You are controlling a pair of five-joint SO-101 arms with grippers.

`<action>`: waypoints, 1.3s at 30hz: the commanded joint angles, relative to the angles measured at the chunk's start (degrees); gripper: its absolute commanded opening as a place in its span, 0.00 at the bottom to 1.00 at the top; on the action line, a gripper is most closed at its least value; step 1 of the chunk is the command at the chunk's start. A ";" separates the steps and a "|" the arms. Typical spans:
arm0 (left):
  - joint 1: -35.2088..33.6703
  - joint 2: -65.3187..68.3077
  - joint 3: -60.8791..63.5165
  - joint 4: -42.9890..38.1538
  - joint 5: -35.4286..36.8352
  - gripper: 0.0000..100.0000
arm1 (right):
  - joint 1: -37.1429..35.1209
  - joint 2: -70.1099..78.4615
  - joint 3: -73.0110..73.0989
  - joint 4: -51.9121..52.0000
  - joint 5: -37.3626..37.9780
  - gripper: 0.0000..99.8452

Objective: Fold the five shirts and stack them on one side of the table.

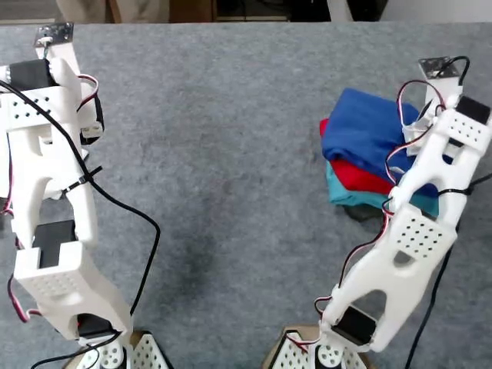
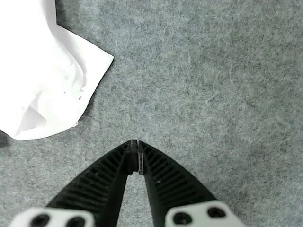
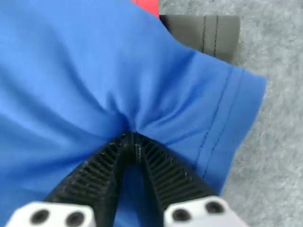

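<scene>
Blue knit shirt (image 3: 85, 66) puckers, pinched by right hand (image 3: 134, 140); left hand (image 2: 135, 147) closed empty above grey felt (image 2: 213, 71).

left arm (image 1: 31, 161), right arm (image 1: 419, 231): made of white, perforated plastic | cables (image 1: 156, 229): coloured black, red, white | fingers (image 2: 102, 177): ribbed, black

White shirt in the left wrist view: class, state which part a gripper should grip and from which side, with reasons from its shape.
Grip the white shirt at its pointed corner, coming in from the bare mat side. That corner lies flat and juts out alone, so a finger could probably slide under its thin edge. Elsewhere the cloth is rumpled.
</scene>
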 commanded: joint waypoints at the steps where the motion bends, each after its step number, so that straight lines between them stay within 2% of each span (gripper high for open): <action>1: -0.18 -3.12 -2.20 0.62 -0.62 0.02 | 1.19 2.68 -6.46 4.13 -0.44 0.01; 7: -0.09 -3.12 -2.20 0.62 -0.62 0.02 | -1.80 -0.84 -33.98 20.57 0.00 0.01; 11: -0.09 -3.12 -2.11 0.62 -0.62 0.02 | -3.91 -2.07 -47.87 21.63 0.09 0.01; 15: -0.70 -3.12 -2.11 0.70 -0.62 0.02 | -3.82 -5.41 -45.85 22.07 -0.26 0.01; 20: -2.55 -3.12 -2.11 0.70 -0.62 0.02 | 2.42 -8.84 -45.32 22.24 -0.09 0.01; 26: -5.10 -3.12 -2.02 0.79 -0.62 0.02 | 5.93 -10.15 -30.02 22.24 3.16 0.01; 29: -9.41 -3.12 -2.02 0.79 -1.41 0.02 | 4.88 -9.71 -19.91 21.45 3.34 0.01; 33: -18.55 -3.12 -2.11 0.79 -5.45 0.02 | 4.44 -6.55 -9.36 16.53 2.90 0.01; 39: -32.26 -2.59 -2.55 -0.88 -11.43 0.02 | 7.69 -2.42 -7.52 12.92 2.81 0.01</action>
